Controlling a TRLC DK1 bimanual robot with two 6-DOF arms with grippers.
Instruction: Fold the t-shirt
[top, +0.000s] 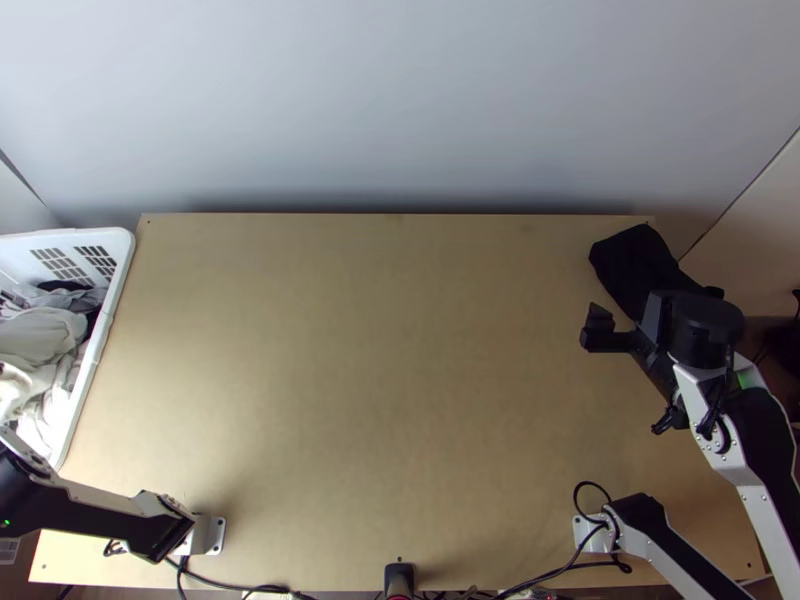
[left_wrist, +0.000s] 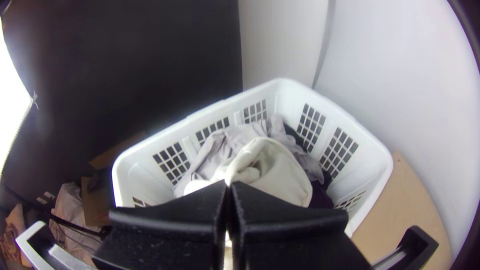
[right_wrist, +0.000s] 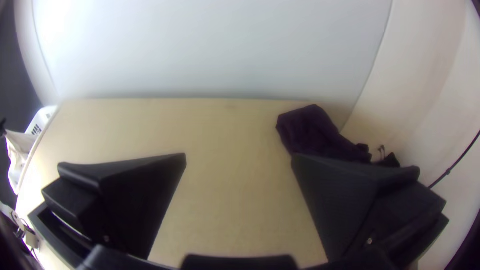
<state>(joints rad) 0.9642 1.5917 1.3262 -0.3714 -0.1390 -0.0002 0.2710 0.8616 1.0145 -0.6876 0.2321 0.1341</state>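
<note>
Currently, left hand (left_wrist: 229, 184) pinches closed on bunched cream garment (left_wrist: 282, 175) inside white basket (top: 112, 322), tabletop's (top: 350, 380) nine o'clock, right hand (top: 628, 318) gapes wide and empty towards three, rumpled dark cloth (top: 630, 262) lies at two.

Matt cloth (top: 630, 260), plastic basket (left_wrist: 375, 145), wooden table (top: 380, 350)

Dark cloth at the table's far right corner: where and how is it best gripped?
Take the dark cloth by its broad far end, probably best from above and its left: it lies bunched, and bare table beside that end leaves room for the open right gripper.
</note>
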